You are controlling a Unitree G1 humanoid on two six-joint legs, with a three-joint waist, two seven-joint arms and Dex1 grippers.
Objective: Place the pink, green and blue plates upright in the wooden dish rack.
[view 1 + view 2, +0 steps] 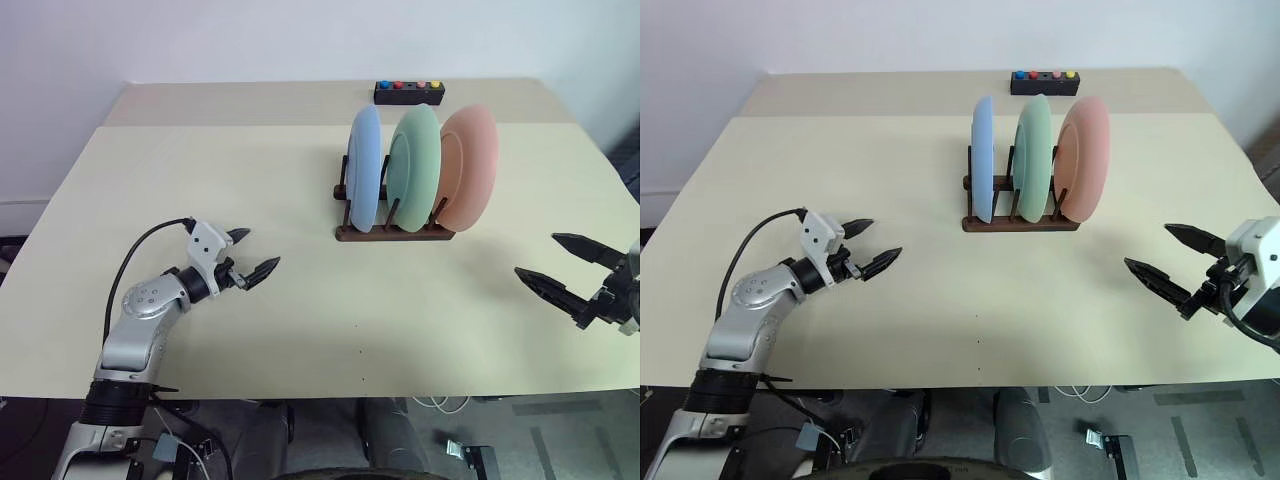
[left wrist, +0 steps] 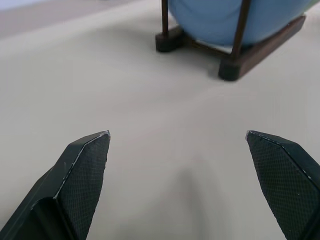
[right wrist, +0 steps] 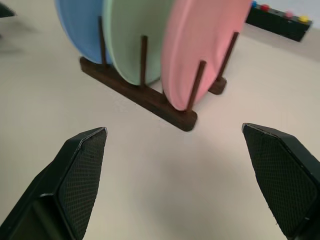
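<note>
rack: wooden dish rack [image 1: 392, 228] at tabletop [image 1: 250, 180] centre-right | plates: blue plate [image 1: 364, 168], green plate [image 1: 415, 166], pink plate [image 1: 468, 166] upright between pegs, left to right | left end effector [image 1: 255, 254]: fingers wide apart, empty | right end effector [image 1: 560, 265]: fingers wide apart, empty | behind rack: black button box [image 1: 409, 92]

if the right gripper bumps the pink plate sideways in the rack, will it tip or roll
The pink plate stands on edge between thin pegs of the wooden dish rack, so it would likely lean against a peg, not fall. It looks rigid and matte, probably not slippery. At the rack's end, a hard push might roll it out.
</note>
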